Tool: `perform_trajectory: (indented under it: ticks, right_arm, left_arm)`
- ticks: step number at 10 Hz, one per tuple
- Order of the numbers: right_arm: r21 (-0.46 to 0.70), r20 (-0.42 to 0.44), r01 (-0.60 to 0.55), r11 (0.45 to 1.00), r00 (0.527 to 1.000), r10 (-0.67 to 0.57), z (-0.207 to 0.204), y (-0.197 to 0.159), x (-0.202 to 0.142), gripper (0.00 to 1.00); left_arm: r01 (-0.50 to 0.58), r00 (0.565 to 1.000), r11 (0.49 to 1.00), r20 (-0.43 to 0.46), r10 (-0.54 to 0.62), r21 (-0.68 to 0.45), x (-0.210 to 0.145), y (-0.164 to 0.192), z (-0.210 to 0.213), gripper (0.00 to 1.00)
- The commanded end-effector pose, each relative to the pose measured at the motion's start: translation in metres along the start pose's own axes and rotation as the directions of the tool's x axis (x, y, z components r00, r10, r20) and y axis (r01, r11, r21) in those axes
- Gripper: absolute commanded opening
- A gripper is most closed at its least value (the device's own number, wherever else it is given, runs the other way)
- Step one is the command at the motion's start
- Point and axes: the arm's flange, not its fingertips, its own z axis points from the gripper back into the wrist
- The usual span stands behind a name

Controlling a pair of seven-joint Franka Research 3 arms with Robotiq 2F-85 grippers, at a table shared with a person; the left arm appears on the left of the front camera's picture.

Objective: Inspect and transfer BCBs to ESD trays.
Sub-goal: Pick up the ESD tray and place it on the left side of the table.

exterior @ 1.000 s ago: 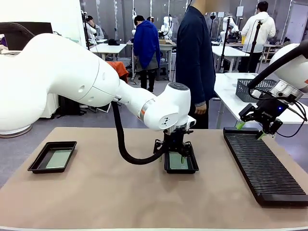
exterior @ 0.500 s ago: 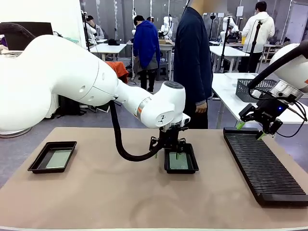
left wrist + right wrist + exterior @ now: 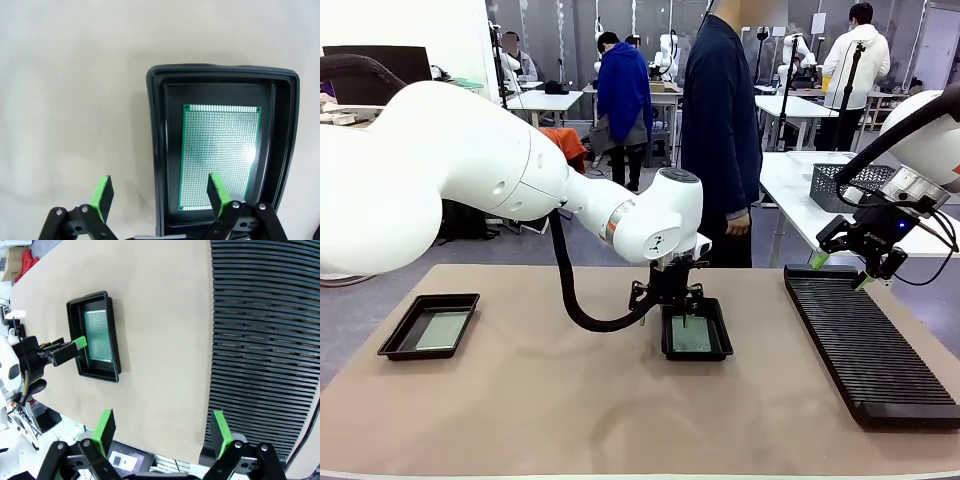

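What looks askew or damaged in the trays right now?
Nothing stands out. The board lies flat and square inside the middle tray, and the left gripper hangs open above it. The other board sits flat in the left tray.

Grey floor (image 3: 470, 255) behind the tan bench (image 3: 520, 400) — white tables (image 3: 545, 100) in the upper middle, people standing among them.

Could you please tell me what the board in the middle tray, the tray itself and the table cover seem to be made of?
Board: probably glossy fibreglass laminate; green, with a fine grid of holes and a bright glare spot.
Middle tray: likely moulded black plastic, semi-matte; rounded sloping rim with soft highlights.
Table cover: matte beige mat, possibly rubber or fabric; no glare, faint mottling.
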Motion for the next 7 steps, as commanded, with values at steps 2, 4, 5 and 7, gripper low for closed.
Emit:
perform_trajectory:
  ticks: [2, 4, 5, 7]
  right_arm:
    - [-0.005, 0.021, 0.021, 1.000, 1.000, -0.021, -0.0010, 0.0011, -0.0025, 1.00]
    - [-0.005, 0.021, 0.021, 1.000, 1.000, -0.021, -0.0010, 0.0011, -0.0025, 1.00]
    - [-0.005, 0.021, 0.021, 1.000, 1.000, -0.021, -0.0010, 0.0011, -0.0025, 1.00]
    - [-0.005, 0.021, 0.021, 1.000, 1.000, -0.021, -0.0010, 0.0011, -0.0025, 1.00]
  left_arm:
    - [0.014, 1.000, 1.000, -0.027, -0.014, -0.007, 0.0037, 0.0008, -0.0025, 0.96]
    - [0.012, 1.000, 1.000, -0.027, -0.012, -0.015, 0.0037, 0.0008, -0.0028, 0.87]
    - [0.005, 1.000, 1.000, -0.029, -0.005, -0.012, 0.0050, 0.0007, -0.0027, 0.83]
    - [0.002, 1.000, 1.000, -0.019, -0.003, -0.015, 0.0059, 0.0010, -0.0002, 0.74]
